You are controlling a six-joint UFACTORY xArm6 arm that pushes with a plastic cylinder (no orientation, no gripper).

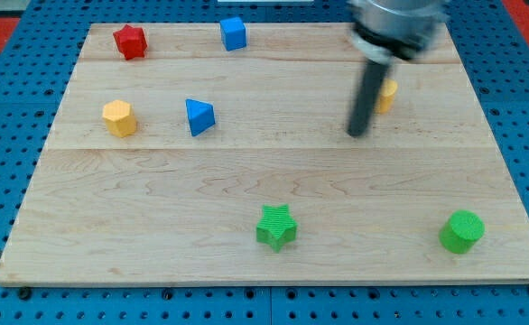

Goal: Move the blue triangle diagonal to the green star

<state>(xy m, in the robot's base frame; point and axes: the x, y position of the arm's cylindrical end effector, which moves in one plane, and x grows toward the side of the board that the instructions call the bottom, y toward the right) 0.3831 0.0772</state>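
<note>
The blue triangle [199, 116] lies on the wooden board [156, 208] in the upper left part. The green star [276, 226] lies near the view's bottom, at the middle. My tip [357, 134] is moving low over the board right of centre, far to the right of the blue triangle and above and to the right of the green star. It touches no block, though the rod stands just left of a yellow block [386, 94] that it partly hides.
A red star [131, 41] sits at the top left, a blue cube [234, 33] at the top middle, a yellow hexagon [119, 118] left of the triangle, and a green cylinder [462, 232] at the bottom right. Blue pegboard surrounds the board.
</note>
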